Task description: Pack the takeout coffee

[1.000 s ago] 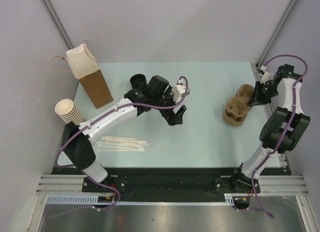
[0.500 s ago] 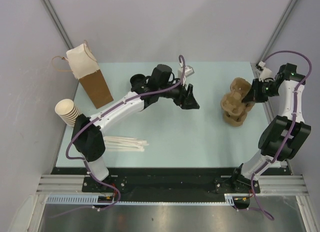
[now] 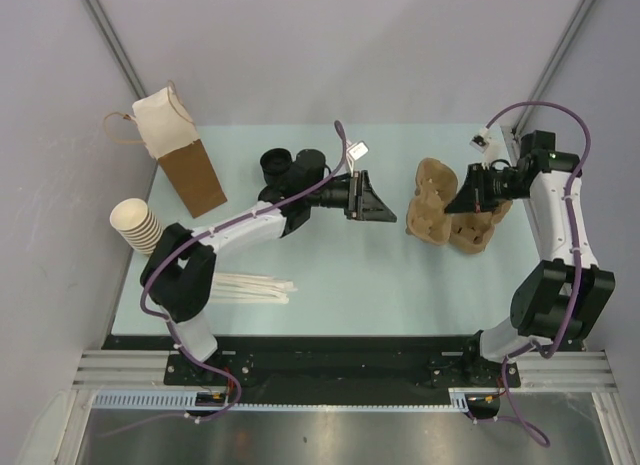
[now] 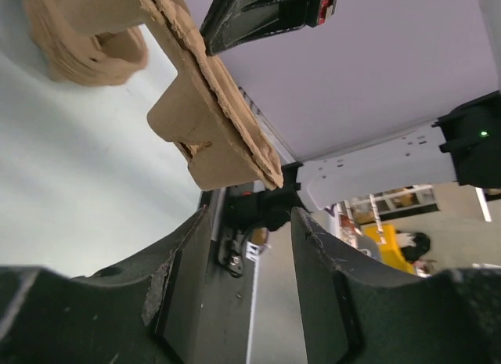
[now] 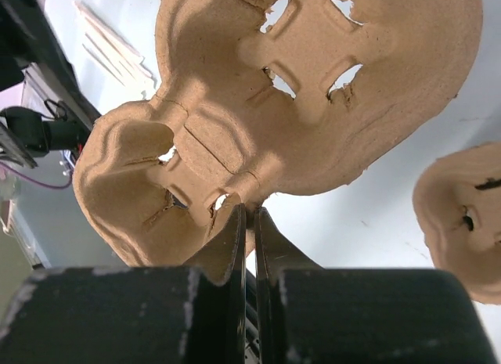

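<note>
Centre right, the right gripper (image 5: 250,215) pinches the pulp carrier (image 5: 313,106) by its rim, fingers pressed together. The left gripper (image 4: 250,223) faces it, fingers spread, just short of its edge. Farther back, upper centre-left: round black tops (image 3: 275,165). I can't pick out the takeout coffee among them.

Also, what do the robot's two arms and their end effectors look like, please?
Both the left arm and the right arm have white links with black joint housings. A thin purple cable runs loosely along each one. The left end effector and the right end effector are black, each with two flat fingers whose edges show pale scuffs.
</note>
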### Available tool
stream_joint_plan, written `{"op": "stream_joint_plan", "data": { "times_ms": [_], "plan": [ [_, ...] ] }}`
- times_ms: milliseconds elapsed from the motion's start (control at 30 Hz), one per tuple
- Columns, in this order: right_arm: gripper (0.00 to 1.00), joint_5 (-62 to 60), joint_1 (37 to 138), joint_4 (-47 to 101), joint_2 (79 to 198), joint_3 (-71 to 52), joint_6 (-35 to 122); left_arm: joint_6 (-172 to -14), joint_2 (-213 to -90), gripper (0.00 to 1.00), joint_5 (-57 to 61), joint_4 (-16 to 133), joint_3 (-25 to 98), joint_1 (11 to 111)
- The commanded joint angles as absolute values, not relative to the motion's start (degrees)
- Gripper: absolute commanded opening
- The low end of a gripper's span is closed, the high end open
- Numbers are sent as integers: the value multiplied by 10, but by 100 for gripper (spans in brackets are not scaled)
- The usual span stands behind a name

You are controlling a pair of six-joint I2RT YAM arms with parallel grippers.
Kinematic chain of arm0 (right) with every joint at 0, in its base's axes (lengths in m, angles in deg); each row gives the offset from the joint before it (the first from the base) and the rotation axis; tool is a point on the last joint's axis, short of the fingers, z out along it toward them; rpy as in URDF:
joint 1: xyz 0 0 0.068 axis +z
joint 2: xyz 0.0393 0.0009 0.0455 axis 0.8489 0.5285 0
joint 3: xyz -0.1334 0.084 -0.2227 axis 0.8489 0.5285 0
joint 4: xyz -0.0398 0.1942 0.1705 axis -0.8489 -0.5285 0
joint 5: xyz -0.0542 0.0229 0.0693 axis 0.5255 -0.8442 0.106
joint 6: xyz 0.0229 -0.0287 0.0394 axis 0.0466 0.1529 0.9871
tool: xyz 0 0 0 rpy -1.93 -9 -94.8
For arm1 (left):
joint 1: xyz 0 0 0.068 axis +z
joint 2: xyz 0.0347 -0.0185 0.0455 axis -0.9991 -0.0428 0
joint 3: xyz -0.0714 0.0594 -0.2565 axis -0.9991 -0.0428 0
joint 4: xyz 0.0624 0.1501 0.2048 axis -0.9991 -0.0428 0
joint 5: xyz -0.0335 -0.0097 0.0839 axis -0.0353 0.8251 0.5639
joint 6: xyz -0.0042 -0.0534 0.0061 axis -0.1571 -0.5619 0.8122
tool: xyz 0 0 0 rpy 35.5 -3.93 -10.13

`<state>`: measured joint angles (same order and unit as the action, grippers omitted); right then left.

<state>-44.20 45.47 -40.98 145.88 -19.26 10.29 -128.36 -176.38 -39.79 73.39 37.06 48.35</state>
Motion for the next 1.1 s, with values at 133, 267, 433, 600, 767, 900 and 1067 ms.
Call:
{"op": "stream_joint_plan", "data": {
  "times_ms": [133,267,433,600,767,900,1067],
  "plan": [
    [0,-423,507,-367,1405,-175,118,-1435,-1724,45,-453,935,306,482],
    [0,-415,519,-361,1401,-175,120,-1472,-1716,43,-463,1000,286,482],
    [0,-409,530,-359,1392,-173,117,-1495,-1714,42,-460,1031,284,483],
    [0,-403,540,-357,1387,-170,115,-1479,-1713,40,-450,1000,293,486],
    [0,-403,544,-354,1386,-169,119,-1480,-1711,38,-449,998,276,485],
    [0,-408,545,-350,1387,-169,122,-1477,-1707,38,-448,997,261,485],
    [0,-412,545,-347,1388,-169,128,-1468,-1704,38,-441,978,253,485]
  ]
}}
